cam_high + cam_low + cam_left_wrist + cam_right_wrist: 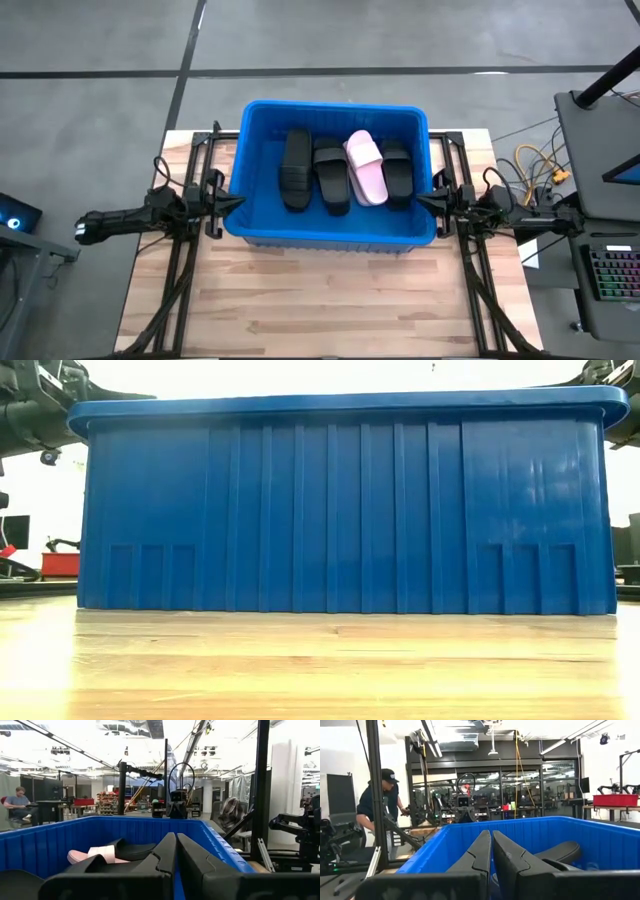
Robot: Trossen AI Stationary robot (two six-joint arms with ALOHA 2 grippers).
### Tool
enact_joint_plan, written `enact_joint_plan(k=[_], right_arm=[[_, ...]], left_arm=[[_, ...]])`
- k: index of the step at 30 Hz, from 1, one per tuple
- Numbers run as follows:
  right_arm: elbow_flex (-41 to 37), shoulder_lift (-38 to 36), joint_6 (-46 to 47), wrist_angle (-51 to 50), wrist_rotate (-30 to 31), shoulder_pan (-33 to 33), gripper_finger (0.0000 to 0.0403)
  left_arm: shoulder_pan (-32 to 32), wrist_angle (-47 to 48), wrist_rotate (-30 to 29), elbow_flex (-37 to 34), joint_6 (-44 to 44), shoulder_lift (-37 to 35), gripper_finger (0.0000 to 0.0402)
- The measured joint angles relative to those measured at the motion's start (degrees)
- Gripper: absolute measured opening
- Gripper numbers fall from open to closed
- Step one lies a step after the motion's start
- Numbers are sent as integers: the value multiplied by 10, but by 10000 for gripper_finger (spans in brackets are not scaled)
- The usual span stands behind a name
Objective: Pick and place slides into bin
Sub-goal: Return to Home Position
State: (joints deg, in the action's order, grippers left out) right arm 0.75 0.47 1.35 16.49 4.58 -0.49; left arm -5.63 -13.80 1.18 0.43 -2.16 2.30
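The left gripper [232, 203] is resting closed and empty just outside the left wall of the bin [335, 106]; the right gripper [424, 201] is mirroring it at the bin's right wall, likewise pinched on nothing. Three black slides [331, 178] and the pink slide [366, 167] are lying side by side inside the bin; none is showing on the table [330, 300] around it — the placing is looking finished. The low view is giving only the bin's outer wall; the high view and both wrist views are revealing its contents.
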Motion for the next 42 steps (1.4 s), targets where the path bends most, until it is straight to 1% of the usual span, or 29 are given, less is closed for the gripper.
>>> enact_joint_plan(k=[4, 11, 42], right_arm=[[0, 0, 1, 1, 0, 0, 9], [-1, 0, 1, 4, 0, 0, 9], [-2, 0, 1, 5, 0, 0, 9]], left_arm=[[0, -7, 0, -1, -2, 0, 0], [0, -57, -1, -1, -6, 5, 0], [0, -63, -1, -2, -5, 10, 0]])
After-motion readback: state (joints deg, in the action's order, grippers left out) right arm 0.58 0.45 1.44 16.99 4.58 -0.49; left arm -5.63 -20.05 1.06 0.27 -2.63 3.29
